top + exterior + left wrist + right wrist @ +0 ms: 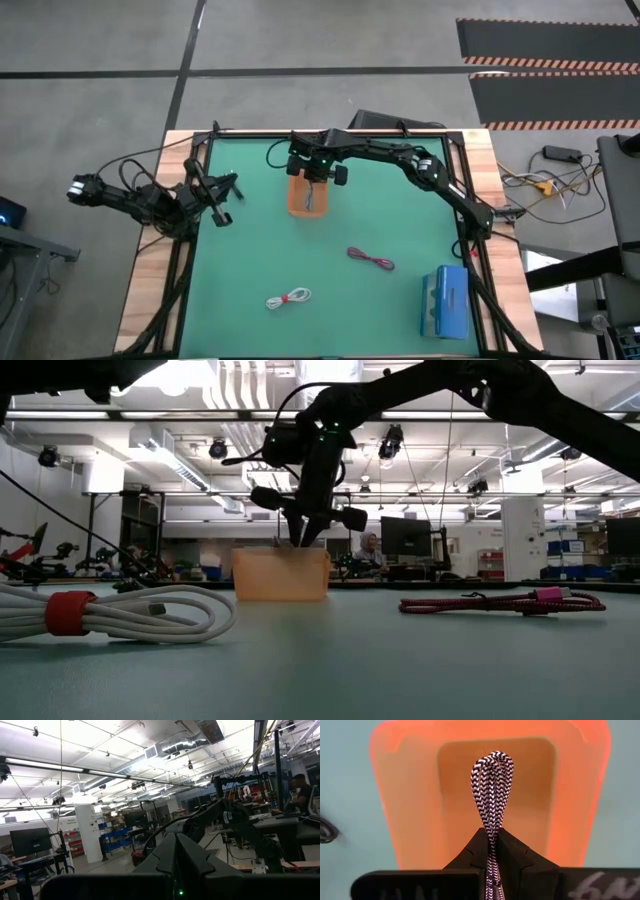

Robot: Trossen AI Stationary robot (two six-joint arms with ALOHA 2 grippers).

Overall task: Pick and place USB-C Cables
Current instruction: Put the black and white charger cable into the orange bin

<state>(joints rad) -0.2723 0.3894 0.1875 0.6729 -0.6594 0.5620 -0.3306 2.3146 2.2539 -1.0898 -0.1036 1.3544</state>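
Right gripper (pixel 490 840) holds grey cable (pixel 492 785) pinched above orange bin (pixel 307 197)
Best lowered centred inside the walls before release; left gripper (pixel 175 855) waits closed at the desk's (pixel 330 290) edge

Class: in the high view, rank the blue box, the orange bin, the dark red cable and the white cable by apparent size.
1. blue box
2. orange bin, partly hidden by the right gripper
3-4. dark red cable and white cable: too alike to rank

Things on the green table

An orange bin (pixel 306 197) stands near the far edge; a blue box (pixel 446 301) lies at the near right corner.
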